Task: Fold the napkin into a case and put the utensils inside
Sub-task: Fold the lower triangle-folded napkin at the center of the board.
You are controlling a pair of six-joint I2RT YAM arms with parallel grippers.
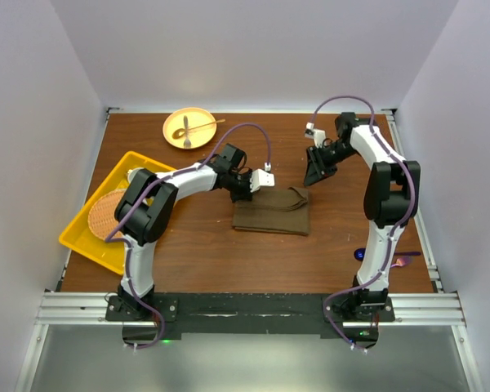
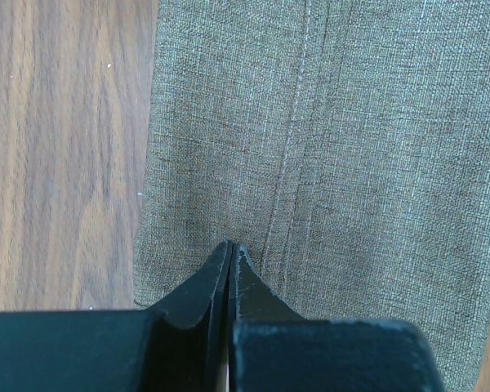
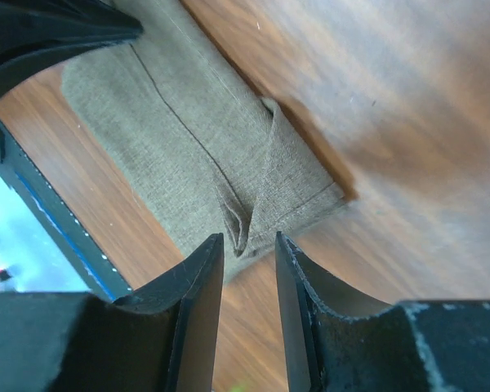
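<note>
Napkin (image 1: 271, 212) lies mid-table, folded into a strip with its long axis running left to right. It looks soft, light and limp, best pinched at an edge layer. The left gripper (image 2: 231, 247) is closed, tips on the napkin's left end. Slightly farther, the right gripper (image 3: 247, 241) hovers narrowly parted and empty over the puckered right end.

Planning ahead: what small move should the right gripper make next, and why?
Probably lower the open right gripper and pinch the loose flap at the end of the napkin; the fold gapes there; the left gripper is shut at the opposite edge.

L gripper (image 2: 231, 248) tight, R gripper (image 3: 249, 242) ajar
</note>
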